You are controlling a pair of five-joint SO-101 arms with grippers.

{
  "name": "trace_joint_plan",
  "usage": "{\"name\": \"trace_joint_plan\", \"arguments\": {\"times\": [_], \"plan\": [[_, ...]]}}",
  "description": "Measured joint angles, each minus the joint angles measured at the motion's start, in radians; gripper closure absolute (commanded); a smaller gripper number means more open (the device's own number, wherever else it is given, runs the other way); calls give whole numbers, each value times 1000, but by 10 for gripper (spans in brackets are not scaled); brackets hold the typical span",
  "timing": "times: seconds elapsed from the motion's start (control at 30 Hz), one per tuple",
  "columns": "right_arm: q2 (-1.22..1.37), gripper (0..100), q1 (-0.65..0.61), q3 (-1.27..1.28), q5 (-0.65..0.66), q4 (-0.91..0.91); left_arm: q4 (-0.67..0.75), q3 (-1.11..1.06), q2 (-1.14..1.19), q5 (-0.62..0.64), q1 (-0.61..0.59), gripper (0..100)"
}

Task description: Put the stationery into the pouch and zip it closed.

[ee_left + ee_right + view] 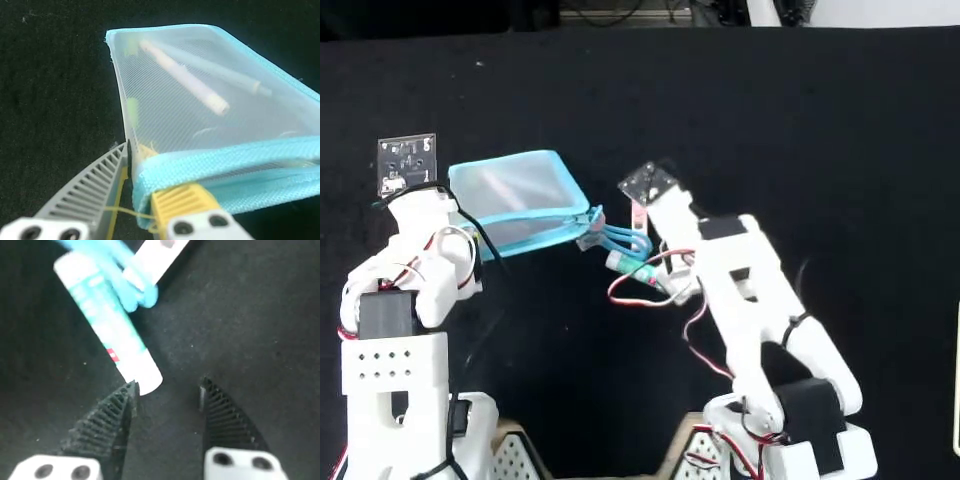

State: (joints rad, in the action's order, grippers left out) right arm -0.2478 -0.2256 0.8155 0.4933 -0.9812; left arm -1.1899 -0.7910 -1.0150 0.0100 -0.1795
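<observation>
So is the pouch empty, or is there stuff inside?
Not empty. Through the see-through side of the pouch, a white pen and a pale blue pen can be seen lying inside.

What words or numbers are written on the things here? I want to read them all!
White tube: teal print and a small red mark, too blurred to read.
Pouch: no writing that I can see.
Small circuit board on the left arm: tiny digits, such as an 8 and a 1.
Nothing else shows any readable words or numbers.
</observation>
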Motion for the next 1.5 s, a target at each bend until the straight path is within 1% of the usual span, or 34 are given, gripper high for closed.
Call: {"name": "trace_joint_plan", "arguments": {"times": [0.07, 0.33, 0.4, 0.5, 0.53, 0.6, 0.7, 0.83, 0.9, 0.97, 1.07, 1.13, 1.17, 1.27, 1.4, 1.5], "plan": [[0, 815, -2, 21, 6, 18, 0, 0, 0, 0, 0, 970], [0, 819, -89, 71, 8, 83, 0, 0, 0, 0, 0, 970], [0, 864, -92, 84, 9, 110, 0, 0, 0, 0, 0, 970], [5, 969, -91, 95, 14, 120, 0, 0, 0, 0, 0, 970], [6, 990, -91, 95, 14, 120, 0, 0, 0, 0, 0, 970], [18, 985, -77, 94, 25, 121, 0, 0, 0, 0, 0, 970], [40, 987, -3, 89, 80, 126, 0, 0, 0, 0, 0, 970], [54, 987, 192, 69, 126, 112, 0, 0, 0, 0, 0, 970], [64, 986, 290, 34, 130, 52, 0, 0, 0, 0, 0, 970], [66, 970, 365, -3, 133, -46, 0, 0, 0, 0, 0, 970], [74, 871, 405, -52, 135, -199, 0, 0, 0, 0, 0, 970], [91, 813, 400, -78, 135, -265, 0, 0, 0, 0, 0, 970], [104, 802, 393, -87, 135, -281, 0, 0, 0, 0, 0, 970], [133, 812, 344, -141, 123, -290, 0, 0, 0, 0, 0, 970], [169, 815, 239, -250, -3, -295, 0, 0, 0, 0, 0, 970], [204, 815, 153, -301, -49, -293, 0, 0, 0, 0, 0, 970]]}}
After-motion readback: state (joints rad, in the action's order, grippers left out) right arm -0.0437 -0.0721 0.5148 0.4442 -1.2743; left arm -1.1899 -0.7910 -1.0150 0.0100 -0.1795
